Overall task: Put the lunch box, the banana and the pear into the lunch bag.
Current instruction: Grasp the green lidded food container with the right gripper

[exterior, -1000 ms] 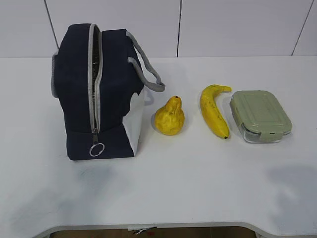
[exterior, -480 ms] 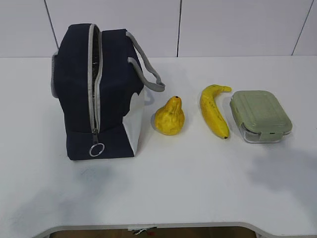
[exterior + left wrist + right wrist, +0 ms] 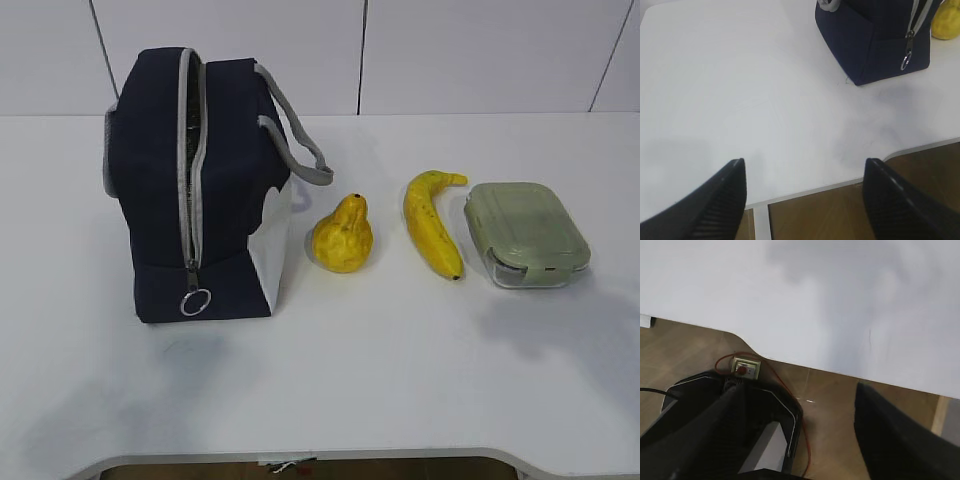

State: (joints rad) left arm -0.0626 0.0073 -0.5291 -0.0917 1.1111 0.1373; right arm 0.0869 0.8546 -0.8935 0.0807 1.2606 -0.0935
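The boxy navy-blue fabric lunch bag (image 3: 195, 185) stands upright on the white, smooth desk (image 3: 350, 370), toward its left rear area. A grey zipper trim (image 3: 190, 160) runs over the top and down the front face, ending at a metal ring pull (image 3: 195, 301). The zipper track is parted along the top. Grey webbing handles (image 3: 295, 135) arch off the bag's right side, above a white side panel (image 3: 272, 245).

The plump bright-yellow pear (image 3: 342, 236), with bumpy skin and a narrow neck, sits just beside the bag's white panel, not visibly touching it. The curved yellow banana (image 3: 432, 222), speckled brown, with a greenish stem toward the desk's rear edge and a dark tip toward its front edge, lies between the pear and the lunch box. The flat rectangular clear lunch box (image 3: 526, 234), with rounded corners and a matte sage-green clip-on lid, rests near the desk's right edge, just beside the banana.

The left pincer (image 3: 805, 200) hangs over the desk's front left edge, its ribbed black fingers (image 3: 720, 205) wide apart, holding and touching nothing. The right pincer (image 3: 800, 440) hangs beyond the desk's front edge, over a wood-toned floor, fingers (image 3: 900, 440) wide apart, holding nothing.
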